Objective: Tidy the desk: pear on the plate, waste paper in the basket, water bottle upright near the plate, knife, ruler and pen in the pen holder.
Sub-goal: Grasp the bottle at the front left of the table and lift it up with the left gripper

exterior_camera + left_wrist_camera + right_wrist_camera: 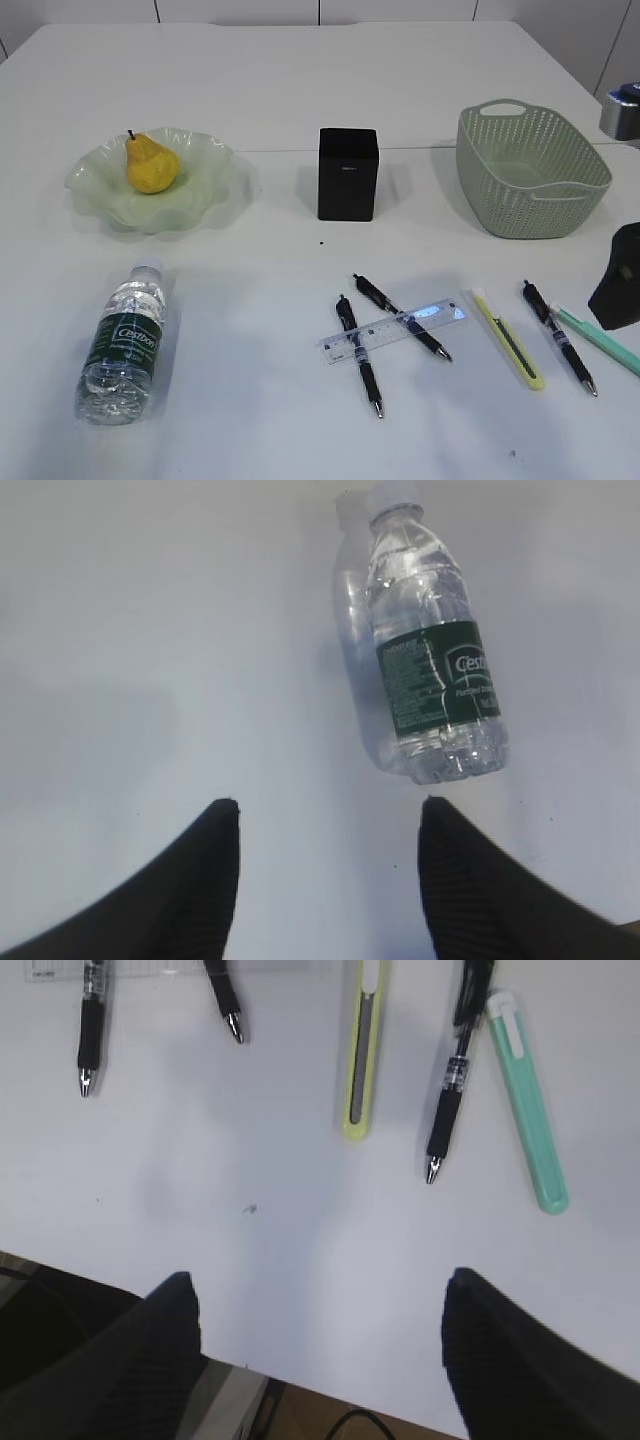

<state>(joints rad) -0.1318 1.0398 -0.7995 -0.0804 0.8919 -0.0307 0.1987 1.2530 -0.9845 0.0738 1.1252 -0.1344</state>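
The yellow pear (152, 163) sits on the pale green plate (216, 190) at the back left. In front of the plate the water bottle (125, 340) lies on its side with its cap toward the plate. My left gripper (328, 805) hovers open just short of the bottle's base (450, 760) and holds nothing. The clear ruler (395, 333) lies across two black pens (360, 355). To their right are the yellow knife (508, 338) and a third pen (560, 337). My right gripper (318, 1280) stands open over the desk's front edge, short of the knife (362, 1050). No waste paper is in view.
The black pen holder (347, 173) stands at the middle back and the green basket (530, 170) at the back right. A mint-green knife (600, 340) lies at the far right, below the right arm's dark body (620, 280). The desk's front edge (300, 1375) crosses between the right fingers.
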